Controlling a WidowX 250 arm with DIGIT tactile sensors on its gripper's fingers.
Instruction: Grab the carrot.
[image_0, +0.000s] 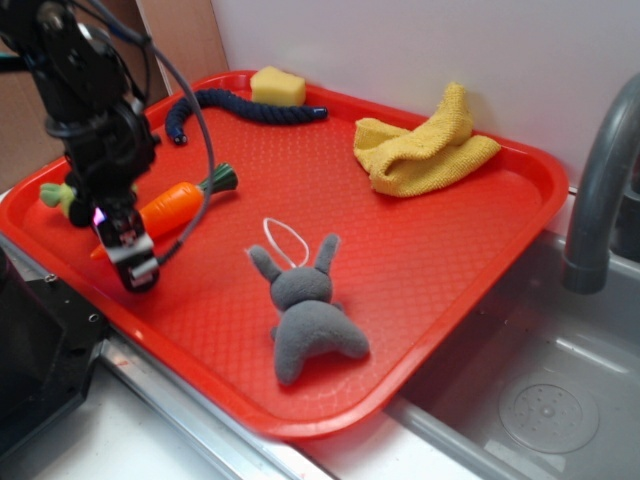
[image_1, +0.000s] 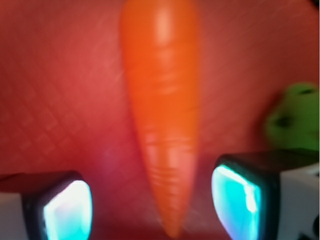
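Starting at the left of the exterior view, a small green-yellow plush fish lies near the rim of the red tray, partly behind the black arm. Just beside it the gripper hangs low over the tapered end of the carrot, which lies on the tray with its point toward the left edge and its dark green stem up and to the right.

The wrist view settles the gripper's state: its two fingers stand spread, one on either side of the carrot's narrow tip, with red tray showing between each pad and the orange skin. Nothing is pinched yet (the fish peeks in as a green blur at the right edge, clear of the jaws).

Further right sit things the task leaves alone: a dark blue rope and a yellow sponge at the back, a grey plush bunny in the middle, a crumpled yellow cloth, then the sink and its faucet.

So, as I judge it, the approach and alignment look done. What is left is a short drop if needed, the squeeze, and the lift; gripping so near the smooth taper could let it slip out.
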